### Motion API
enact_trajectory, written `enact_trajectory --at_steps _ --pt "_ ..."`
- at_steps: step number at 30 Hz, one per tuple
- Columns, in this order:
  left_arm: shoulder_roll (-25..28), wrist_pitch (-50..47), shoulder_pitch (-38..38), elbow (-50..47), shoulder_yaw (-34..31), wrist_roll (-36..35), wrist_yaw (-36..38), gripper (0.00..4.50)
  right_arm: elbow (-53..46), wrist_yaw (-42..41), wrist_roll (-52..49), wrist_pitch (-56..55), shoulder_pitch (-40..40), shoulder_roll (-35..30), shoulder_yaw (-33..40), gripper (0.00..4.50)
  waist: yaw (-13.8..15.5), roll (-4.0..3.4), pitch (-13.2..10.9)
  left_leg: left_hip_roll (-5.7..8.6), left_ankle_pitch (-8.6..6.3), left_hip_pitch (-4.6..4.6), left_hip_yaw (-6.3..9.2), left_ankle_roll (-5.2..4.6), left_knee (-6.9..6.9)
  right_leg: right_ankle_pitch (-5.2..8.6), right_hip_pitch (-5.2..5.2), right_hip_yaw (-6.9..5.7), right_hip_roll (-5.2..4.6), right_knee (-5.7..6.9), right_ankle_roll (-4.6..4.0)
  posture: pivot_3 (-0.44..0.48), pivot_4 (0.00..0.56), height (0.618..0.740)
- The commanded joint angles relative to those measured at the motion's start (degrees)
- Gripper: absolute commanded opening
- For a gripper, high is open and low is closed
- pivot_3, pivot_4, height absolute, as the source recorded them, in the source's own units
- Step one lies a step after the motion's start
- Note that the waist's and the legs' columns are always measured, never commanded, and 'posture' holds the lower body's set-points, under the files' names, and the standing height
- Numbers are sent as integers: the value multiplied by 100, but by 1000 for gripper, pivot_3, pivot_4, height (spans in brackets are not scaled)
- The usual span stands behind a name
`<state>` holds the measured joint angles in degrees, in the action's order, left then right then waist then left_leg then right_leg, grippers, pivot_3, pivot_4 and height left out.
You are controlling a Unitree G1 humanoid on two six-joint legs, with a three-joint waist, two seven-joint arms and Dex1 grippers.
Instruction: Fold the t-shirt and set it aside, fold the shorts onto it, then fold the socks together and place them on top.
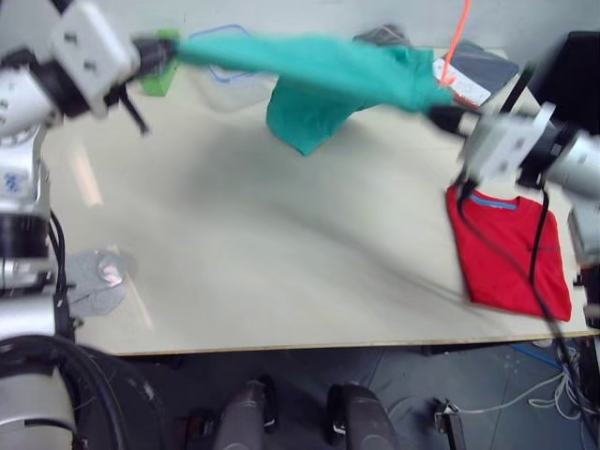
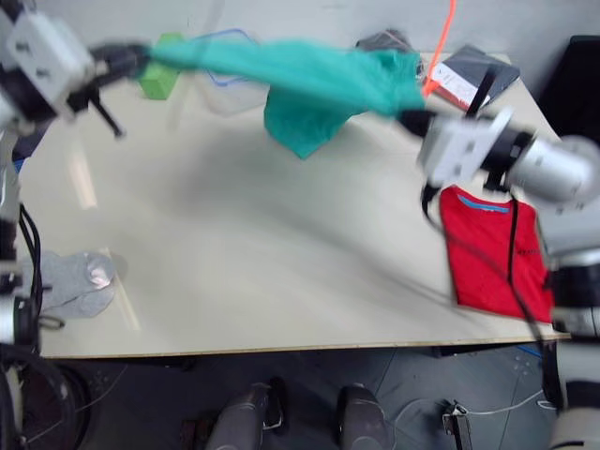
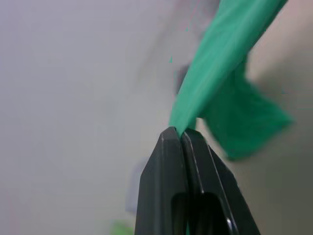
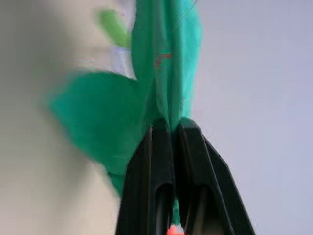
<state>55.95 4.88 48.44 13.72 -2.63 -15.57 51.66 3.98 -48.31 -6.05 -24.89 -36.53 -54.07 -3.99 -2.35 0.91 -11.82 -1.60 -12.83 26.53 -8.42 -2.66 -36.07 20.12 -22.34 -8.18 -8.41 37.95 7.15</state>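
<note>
The teal shorts [image 1: 319,70] hang stretched in the air above the far half of the table, one leg drooping toward the tabletop. My left gripper [image 1: 167,54] is shut on their left end and my right gripper [image 1: 441,108] is shut on their right end; the orange drawstring [image 1: 459,37] flies up beside it. In both wrist views the black fingers [image 3: 181,147] pinch teal cloth [image 4: 166,73]. The folded red t-shirt [image 1: 511,253] lies at the table's right edge. The grey socks [image 1: 94,279] lie at the near left edge.
A green block [image 1: 157,80] and a clear container [image 1: 234,86] stand at the far left of the beige table [image 1: 281,281]. A dark bagged item with a white label [image 1: 473,75] lies at the far right. Cables hang off the right side.
</note>
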Motion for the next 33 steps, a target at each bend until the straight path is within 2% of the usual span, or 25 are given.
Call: enact_trajectory --at_steps 1,4,7,9,11,12,13,14,15,16,17,18,20,24,28,33 --pt "654 -1331 -1703 -1791 -606 -864 784 5 -1058 -575 -627 690 1124 -352 200 0 16 -11 -10 0 -1 -6 -1 -2 2 0 8 8 1 -6 0 0 150 740" --pt "893 -1448 -3112 -2489 -569 -700 1122 5 -1613 -1098 -805 1028 2014 -550 76 0 69 -14 -14 -3 8 -52 -14 -23 -13 16 86 26 7 -51 -7 0 150 740" --pt "907 -1309 -3688 -2683 -377 -353 1214 5 -1929 -1655 -1130 1452 2489 -815 152 0 120 -14 -16 5 50 -66 -34 -43 -10 34 112 44 -3 -114 -37 0 150 740" --pt "1077 -1284 -4054 -2793 -310 -178 1462 5 -2120 -1927 -1485 1889 2625 -946 257 0 120 -20 -15 -3 57 -95 -33 -39 6 -14 124 49 -5 -127 -56 0 150 740" --pt "1244 -1437 -4421 -2994 -390 -256 1728 5 -2281 -2167 -1848 2381 2722 -1094 346 0 152 -9 5 -19 74 -119 -35 -20 91 -43 177 117 25 -140 -125 0 150 740" --pt "1339 -1568 -4601 -3114 -463 -339 1854 5 -2354 -2280 -2026 2598 2778 -1156 395 0 189 33 17 -12 124 -107 -108 -21 204 36 187 222 97 48 -297 0 150 740" --pt "1447 -1680 -4808 -3241 -556 -418 2020 5 -2418 -2373 -2183 2796 2847 -1215 442 0 218 128 10 -7 203 -193 -224 -14 286 280 243 269 134 215 -487 0 150 740" --pt "1569 -1806 -5013 -3351 -654 -488 2177 5 -2479 -2456 -2320 2968 2919 -1267 484 0 233 65 7 14 244 -252 -297 28 276 582 292 410 105 88 -327 0 150 740" --pt "1687 -1906 -5221 -3441 -776 -560 2357 5 -2529 -2539 -2431 3112 2971 -1294 518 0 265 30 6 26 236 -221 -172 45 192 585 314 385 81 85 -315 0 150 740" --pt "1768 -1983 -5377 -3503 -886 -622 2486 5 -2562 -2576 -2485 3219 2989 -1283 540 0 256 -10 5 56 201 -212 34 83 121 589 350 355 108 76 -333 0 150 740" --pt "1828 -2069 -5491 -3548 -979 -684 2578 5 -2587 -2580 -2528 3320 2993 -1248 557 0 229 -20 3 58 135 -208 151 112 70 579 417 320 145 59 -314 0 150 740" --pt "1861 -2153 -5549 -3575 -1032 -742 2631 5 -2612 -2562 -2562 3417 2972 -1196 556 0 216 -18 6 40 90 -213 189 122 53 546 497 309 185 40 -247 0 150 740" --pt "1848 -2184 -5544 -3580 -1081 -779 2642 5 -2633 -2436 -2494 3506 2865 -1057 492 0 210 -17 6 17 61 -217 205 135 60 541 530 301 221 -7 -237 0 150 740" --pt "1769 -2306 -5311 -3448 -1062 -803 2536 5 -2629 -2270 -2370 3666 2670 -867 397 0 191 -15 5 12 55 -216 206 142 71 539 526 307 253 -5 -233 0 150 740" --pt "1894 -2535 -5292 -3503 -1118 -1024 2853 5 -2722 -2363 -2711 4107 2646 -861 525 0 176 -12 4 -1 69 -219 204 150 63 536 524 327 274 5 -228 0 150 740" --pt "2169 -3200 -5453 -3567 -1584 -1641 3594 5 -2770 -2326 -3453 4946 2480 -856 752 0 74 -3 -2 -7 86 -231 204 115 72 508 518 344 277 30 -231 0 150 740"
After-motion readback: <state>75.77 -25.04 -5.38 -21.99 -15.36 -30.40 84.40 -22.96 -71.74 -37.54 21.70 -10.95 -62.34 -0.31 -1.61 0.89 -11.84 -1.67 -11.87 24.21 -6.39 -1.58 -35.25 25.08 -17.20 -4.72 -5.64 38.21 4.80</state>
